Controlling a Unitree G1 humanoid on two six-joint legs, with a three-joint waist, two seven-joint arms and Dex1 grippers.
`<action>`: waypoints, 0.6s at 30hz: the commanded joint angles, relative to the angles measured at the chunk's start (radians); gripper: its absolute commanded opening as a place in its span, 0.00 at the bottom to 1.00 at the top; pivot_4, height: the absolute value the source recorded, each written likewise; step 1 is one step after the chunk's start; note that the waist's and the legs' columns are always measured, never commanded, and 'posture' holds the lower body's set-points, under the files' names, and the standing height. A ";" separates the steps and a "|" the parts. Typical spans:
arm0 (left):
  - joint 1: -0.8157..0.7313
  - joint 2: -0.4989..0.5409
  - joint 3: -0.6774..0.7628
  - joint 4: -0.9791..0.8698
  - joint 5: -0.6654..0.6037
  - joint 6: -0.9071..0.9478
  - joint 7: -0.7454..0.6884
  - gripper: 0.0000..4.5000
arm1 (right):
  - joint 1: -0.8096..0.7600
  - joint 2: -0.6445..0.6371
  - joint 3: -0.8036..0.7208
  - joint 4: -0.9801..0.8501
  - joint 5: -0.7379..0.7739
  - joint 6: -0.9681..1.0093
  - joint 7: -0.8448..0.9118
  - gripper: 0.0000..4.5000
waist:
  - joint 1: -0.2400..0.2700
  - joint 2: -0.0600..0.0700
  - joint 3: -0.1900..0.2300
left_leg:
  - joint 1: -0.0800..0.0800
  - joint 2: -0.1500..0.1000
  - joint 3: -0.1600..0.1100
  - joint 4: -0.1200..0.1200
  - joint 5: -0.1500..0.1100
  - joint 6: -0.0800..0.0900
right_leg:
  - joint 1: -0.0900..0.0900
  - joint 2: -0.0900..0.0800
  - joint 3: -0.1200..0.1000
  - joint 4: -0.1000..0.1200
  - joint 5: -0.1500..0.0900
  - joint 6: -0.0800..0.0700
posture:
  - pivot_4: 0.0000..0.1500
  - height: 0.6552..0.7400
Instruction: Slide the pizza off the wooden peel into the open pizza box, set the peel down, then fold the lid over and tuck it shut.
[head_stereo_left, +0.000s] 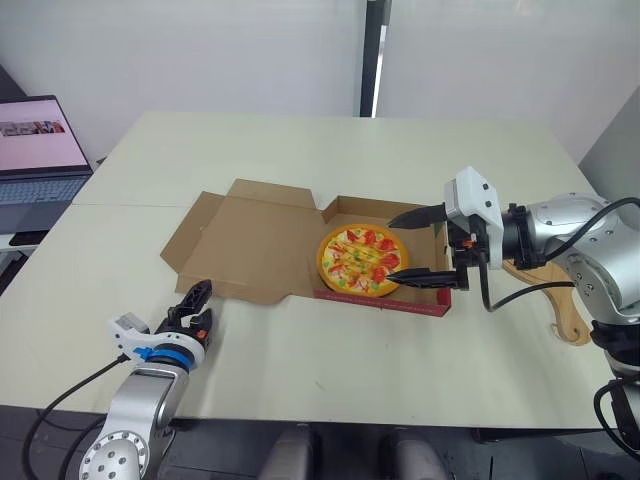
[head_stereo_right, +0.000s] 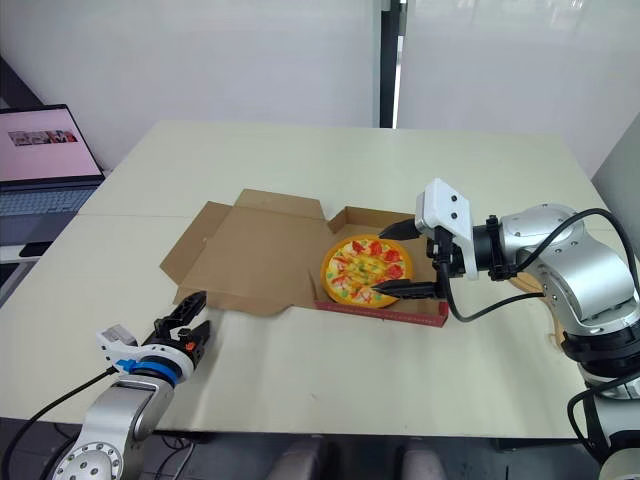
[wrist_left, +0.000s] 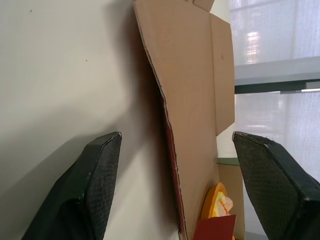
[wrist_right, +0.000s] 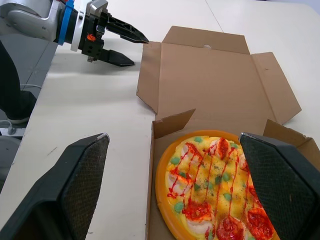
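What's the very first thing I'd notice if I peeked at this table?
The bright pizza, with its orange crust and red and green toppings, lies in the open cardboard box in the middle of the table. The right gripper hangs wide open over the pizza's right side. The left gripper waits open near the front left corner of the lid, which is spread out flat.

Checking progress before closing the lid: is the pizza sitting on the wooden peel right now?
No, the pizza lies inside the open pizza box, while the wooden peel rests bare on the table.
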 joint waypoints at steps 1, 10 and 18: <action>-0.056 0.027 0.010 0.049 0.024 -0.003 -0.006 0.82 | -0.026 -0.001 -0.017 -0.010 0.000 -0.015 0.005 1.00 | 0.000 0.000 0.000 | 0.000 0.000 0.000 0.000 0.000 0.000 | 0.000 0.000 0.000 0.000 0.000 0.000 | 1.00 0.86; -0.169 0.035 -0.004 0.161 0.100 0.022 -0.025 0.78 | -0.031 0.006 -0.009 -0.002 -0.012 -0.019 0.012 1.00 | 0.000 0.000 0.000 | 0.000 0.000 0.000 0.000 0.002 -0.003 | 0.000 0.000 0.000 0.000 0.000 0.000 | 1.00 0.86; -0.194 0.028 -0.005 0.174 0.139 0.051 -0.033 0.28 | -0.024 0.003 -0.015 -0.011 -0.010 -0.013 0.007 1.00 | 0.000 -0.001 0.001 | 0.000 0.000 0.000 0.000 0.002 -0.003 | 0.000 0.000 0.000 0.000 0.000 0.000 | 1.00 0.86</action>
